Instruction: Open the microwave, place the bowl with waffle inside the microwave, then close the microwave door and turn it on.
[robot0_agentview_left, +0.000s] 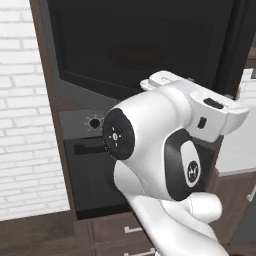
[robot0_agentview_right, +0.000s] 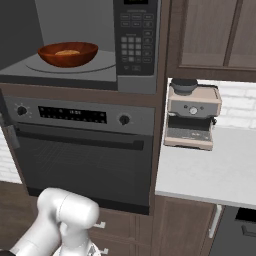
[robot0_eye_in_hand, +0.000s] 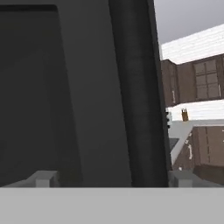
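The bowl (robot0_agentview_right: 68, 54) is showing glossy reddish-brown, the waffle (robot0_agentview_right: 67, 52) golden-tan; the microwave (robot0_agentview_right: 75, 75) is showing grey, its keypad (robot0_agentview_right: 135, 37) black.

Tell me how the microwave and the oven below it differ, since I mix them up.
The microwave stands open, its grey cavity showing; the oven is shut. The microwave has a keypad at right; the oven has knobs, a display and a bar handle. The microwave holds the bowl. Both are built into one cabinet.
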